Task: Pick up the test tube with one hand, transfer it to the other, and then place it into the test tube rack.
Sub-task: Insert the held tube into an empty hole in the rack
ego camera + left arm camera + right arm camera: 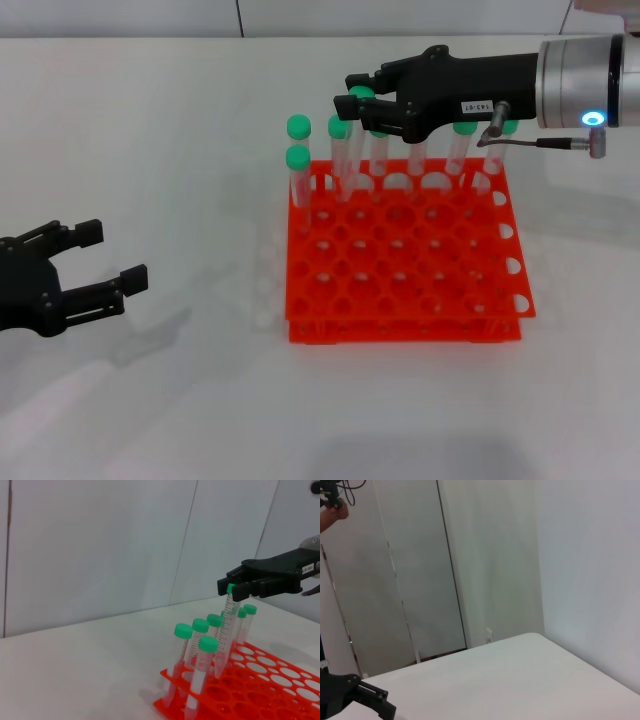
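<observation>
**Tube held by its cap above the rack's back row**

The right gripper (362, 103), the labelled one, is closed on the test tube (226, 632) just under its green cap; the tube hangs slightly tilted, its tip reaching into the far rows of the test tube rack (405, 300), beside other capped tubes. The left gripper (112, 255) rests low over the table (150, 400), fingers spread and empty. The tube looks light, stiff and smooth (likely slippery plastic), so the ribbed cap end is probably the surest hold.
</observation>
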